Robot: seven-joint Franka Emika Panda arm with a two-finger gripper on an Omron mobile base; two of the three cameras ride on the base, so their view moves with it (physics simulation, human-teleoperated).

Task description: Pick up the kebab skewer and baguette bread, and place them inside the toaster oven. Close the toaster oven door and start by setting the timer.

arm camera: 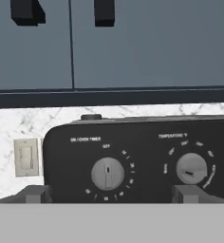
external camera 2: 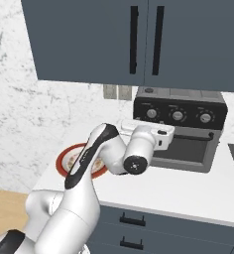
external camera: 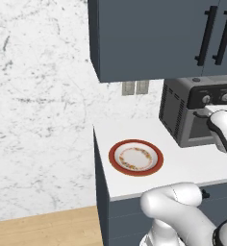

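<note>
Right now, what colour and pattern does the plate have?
The plate has a red rim, white centre and a floral ring; clearest in the left base view.

Plate (external camera: 136, 158) on counter (external camera: 192, 166), seemingly just left of toaster oven (external camera: 182, 113).

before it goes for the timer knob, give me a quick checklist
1. Toaster oven door closed: ok, it stands upright.
2. Plate emptied of food: ok, nothing lies on it.
3. Skewer and bread inside the oven: cannot tell, the glass is dark.
4. Claw open: ok, fingertips stand wide apart.
5. Claw lined up on the timer knob: ok, the knob sits between the tips.
6. Timer started: not ok, the pointer is at off.
</note>
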